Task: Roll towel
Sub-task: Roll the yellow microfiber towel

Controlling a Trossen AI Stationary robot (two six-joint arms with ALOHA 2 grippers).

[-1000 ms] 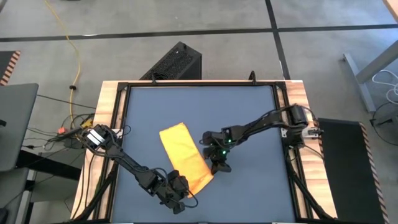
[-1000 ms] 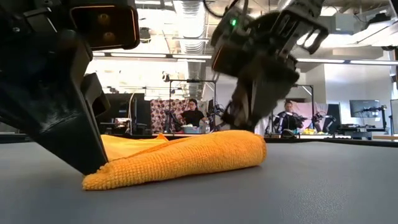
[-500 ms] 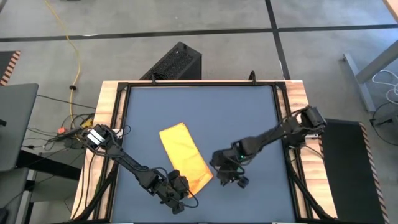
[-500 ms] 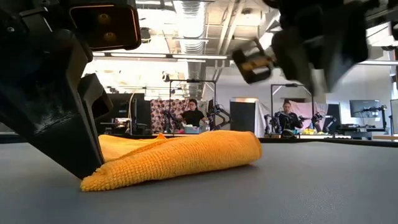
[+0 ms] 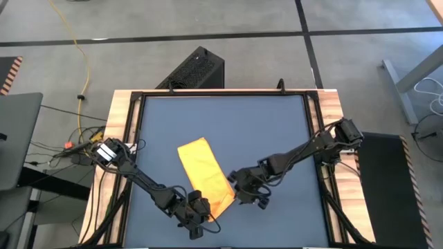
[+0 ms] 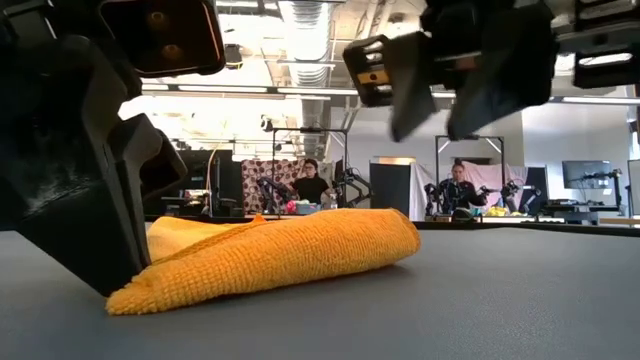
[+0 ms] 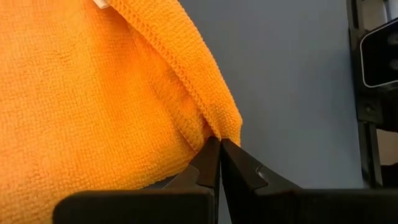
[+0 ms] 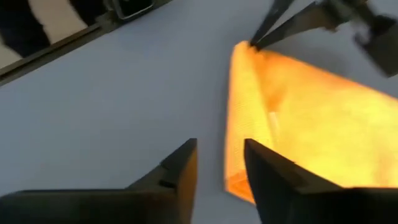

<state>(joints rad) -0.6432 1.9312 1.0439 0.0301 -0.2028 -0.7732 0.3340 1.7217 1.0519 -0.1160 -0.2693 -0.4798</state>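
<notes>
Towel [image 5: 205,175] lies folded on the near half of the dark blue-grey tabletop [image 5: 228,124], running diagonally, seen from the high view. Left gripper [image 5: 201,215] sits at its near corner; right gripper [image 5: 243,196] hovers just beside the towel's right edge, apart from the cloth.

Low view: towel [image 6: 270,255] is a thick folded wad, its end nearest the camera tucked under the left gripper [image 6: 95,270]. Right gripper [image 6: 430,85] hangs above the far end, fingers parted with nothing between them. Beyond the table is an open lab: ceiling lights, racks, monitors, two people seated far off.

Left wrist view: left gripper [image 7: 219,149] is pinched tight on a thin tip of the hemmed corner of the towel [image 7: 93,93]. Risk, in my judgement: so little cloth is caught that any pull while rolling could slip it free, and the layers would spring open.

Right wrist view: right gripper [image 8: 221,155] is moderately spread and empty, aimed at the folded edge of the towel [image 8: 298,106]. Risk: closing here may catch only the top layer, or nudge the smooth-lying wad sideways across the slick tabletop, skewing the roll.
</notes>
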